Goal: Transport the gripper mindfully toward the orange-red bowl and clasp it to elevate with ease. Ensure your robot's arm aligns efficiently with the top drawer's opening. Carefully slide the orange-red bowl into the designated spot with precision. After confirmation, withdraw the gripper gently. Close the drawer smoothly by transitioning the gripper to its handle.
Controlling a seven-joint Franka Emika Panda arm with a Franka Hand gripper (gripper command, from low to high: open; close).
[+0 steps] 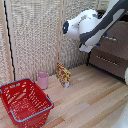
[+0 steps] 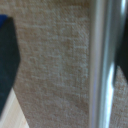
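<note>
The bulky white and grey arm (image 1: 87,26) hangs by the dark brown top drawer (image 1: 116,34), its hand straddling the slim silver handle (image 2: 102,65); I judge this the closing step, needing a steady push. The hand's dark fingers (image 2: 7,60) stand apart, gripping nothing. No orange-red bowl shows; the red mesh basket (image 1: 26,101) at near left looks empty.

Your arm (image 1: 85,25), bulky white and grey, reaches down from the exterior view's upper right to the dark brown top drawer (image 1: 117,35). In the wrist view your pincer (image 2: 65,65) stands spread wide, with the slim silver handle (image 2: 100,64) running between its dark fingers (image 2: 7,65), close to one and well apart from the other. The view is blurred.
</note>
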